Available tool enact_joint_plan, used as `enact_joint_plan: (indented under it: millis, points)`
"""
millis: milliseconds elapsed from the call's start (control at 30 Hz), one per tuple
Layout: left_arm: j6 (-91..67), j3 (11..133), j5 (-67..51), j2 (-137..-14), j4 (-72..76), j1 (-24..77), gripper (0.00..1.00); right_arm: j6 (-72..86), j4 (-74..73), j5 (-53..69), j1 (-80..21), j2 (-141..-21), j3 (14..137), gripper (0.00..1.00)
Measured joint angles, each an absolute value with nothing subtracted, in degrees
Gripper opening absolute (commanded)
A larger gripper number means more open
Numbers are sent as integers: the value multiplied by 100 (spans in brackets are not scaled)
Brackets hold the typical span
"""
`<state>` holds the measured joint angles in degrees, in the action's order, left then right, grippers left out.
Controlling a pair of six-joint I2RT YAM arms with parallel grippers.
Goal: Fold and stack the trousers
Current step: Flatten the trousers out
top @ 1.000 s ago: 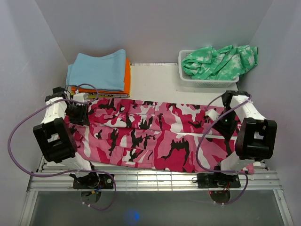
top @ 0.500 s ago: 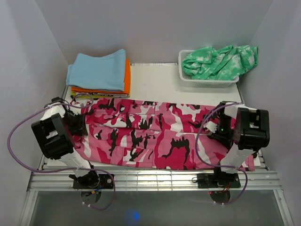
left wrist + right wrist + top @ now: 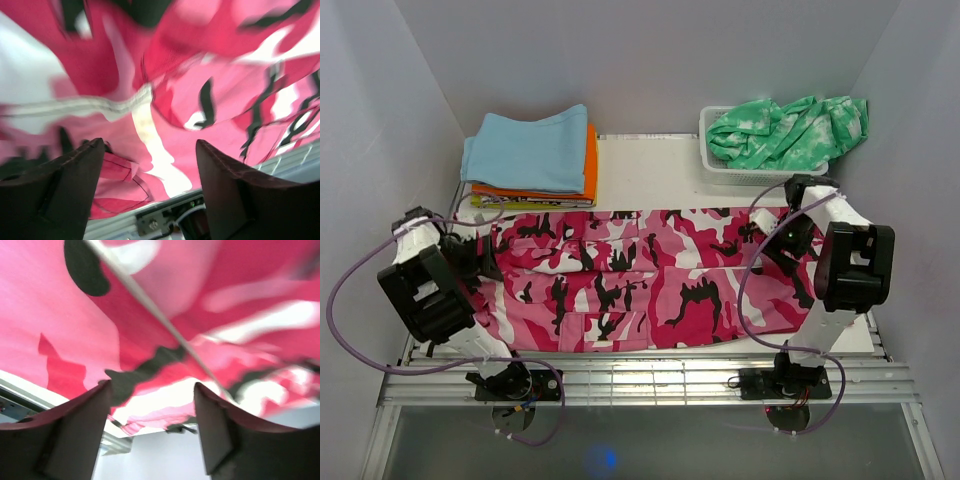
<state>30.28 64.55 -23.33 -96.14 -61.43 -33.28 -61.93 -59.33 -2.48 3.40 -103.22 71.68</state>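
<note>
Both sets of jaws are standing spread: in the left wrist view the left gripper (image 3: pixel 149 150) is showing its two dark fingers (image 3: pixel 60 190) well apart, and in the right wrist view the right gripper (image 3: pixel 151 390) is doing the same, with pink camouflage cloth filling the picture beyond the tips and nothing pinched between them. From above, the left gripper (image 3: pixel 480 258) is sitting at the left end of the trousers (image 3: pixel 640 285) and the right gripper (image 3: pixel 788 240) at the right end, near the far edge of the cloth. Compared with a second ago, the trousers are lying further back and more bunched: the near hem is no longer drooping over the rails (image 3: pixel 650 380), a pale strip of table (image 3: pixel 650 170) is now showing along the front, and the right end has pulled in leftward. The right arm has swung back toward the basket (image 3: pixel 760 178), while the left arm has dropped outward toward the left wall. The trousers are spreading across the middle of the table, their far edge lying just short of the folded stack with the light blue cloth (image 3: pixel 525 150) on top and the orange piece (image 3: pixel 588 165) under it. The green tie-dye garment (image 3: pixel 785 130) is heaping over the basket at the far right. Open tabletop is running between stack and basket, while both arms are working close to the side walls.
</note>
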Motion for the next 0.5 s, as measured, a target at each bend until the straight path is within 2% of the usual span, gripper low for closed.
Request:
enact_joint_plan:
  millis: [33, 67, 267, 367, 400, 433, 500]
  points:
    - [3107, 6724, -2495, -9537, -6285, -3328, 92, -6226, -6016, -115, 368, -10265, 7345, 78]
    - [3159, 7037, -2655, -9463, -6348, -3326, 93, -6252, -6154, 43, 425, -10235, 7644, 78]
    - [3004, 9137, -3555, -9371, -6169, -3328, 98, -6254, -6307, 1188, 1050, -10315, 9660, 84]
    - [2871, 9863, -4091, -9518, -5782, -3328, 98, -5977, -5972, 1900, 1426, -10318, 10256, 98]
    - [2797, 9942, -4211, -9539, -5581, -3328, 98, -5835, -5767, 2047, 1522, -10287, 10291, 97]
    - [2738, 9963, -4294, -9555, -5400, -3328, 98, -5695, -5588, 2126, 1590, -10261, 10291, 90]
    - [2539, 9970, -4375, -9623, -4971, -3328, 98, -5365, -5216, 2178, 1629, -10248, 10289, 90]
